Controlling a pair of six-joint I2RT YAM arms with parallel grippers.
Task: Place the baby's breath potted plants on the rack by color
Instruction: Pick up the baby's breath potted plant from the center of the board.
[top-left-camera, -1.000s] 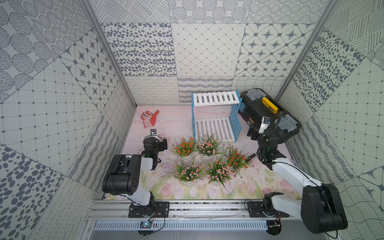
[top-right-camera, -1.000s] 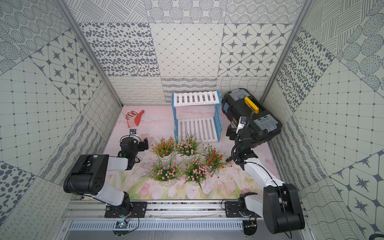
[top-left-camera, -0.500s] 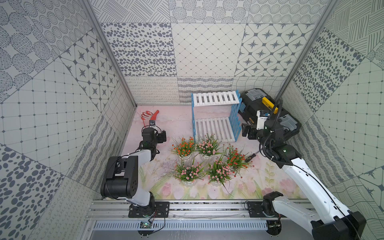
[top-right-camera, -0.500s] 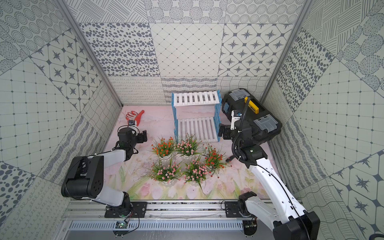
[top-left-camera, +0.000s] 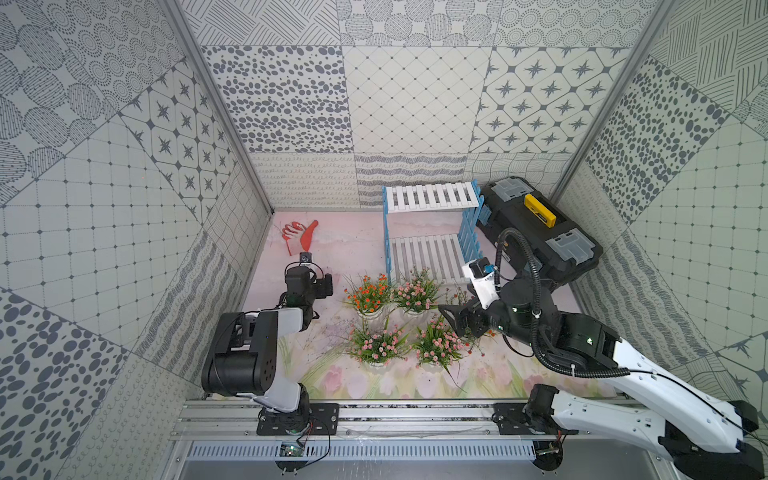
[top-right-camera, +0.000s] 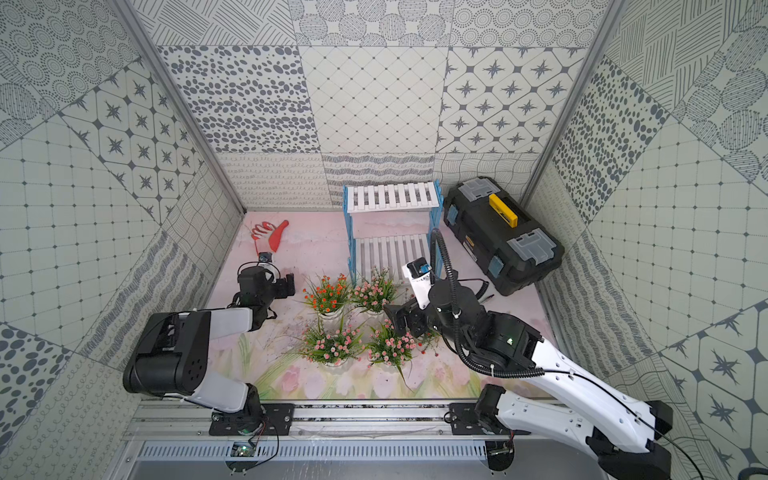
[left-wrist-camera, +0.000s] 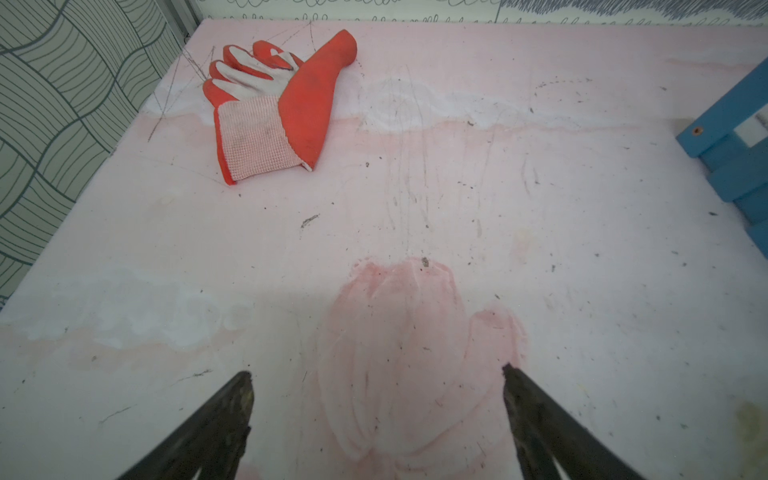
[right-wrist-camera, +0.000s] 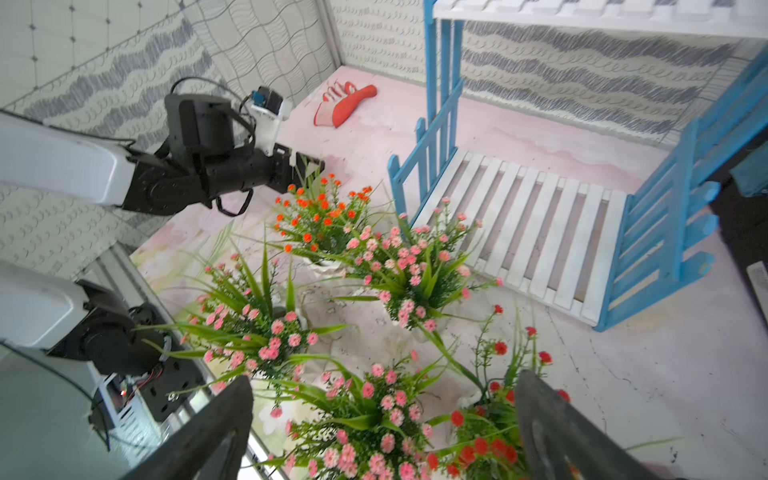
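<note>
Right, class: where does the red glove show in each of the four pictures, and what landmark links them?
Top view: glove in the table's far left corner.
Top view: same corner.
Left wrist: lying near the table's corner.
Right wrist: past the left arm, beside the rack.
Landmark: the blue-framed rack.

1. You had a red-and-white work glove (top-left-camera: 300, 236) lying flat on the far left of the desk (top-left-camera: 353, 245), close to the side wall.
2. You had a black toolbox (top-left-camera: 536, 235) on the far right, set at an angle, with a yellow handle (top-left-camera: 539, 210) on its lid and grey latches.
3. Your desk wore a pale pink floral print, scuffed and speckled with dirt in the left wrist view.
4. Grey patterned wall panels (top-left-camera: 415, 95) enclosed you on three sides, and a metal rail (top-left-camera: 395, 419) ran along the near edge.
</note>
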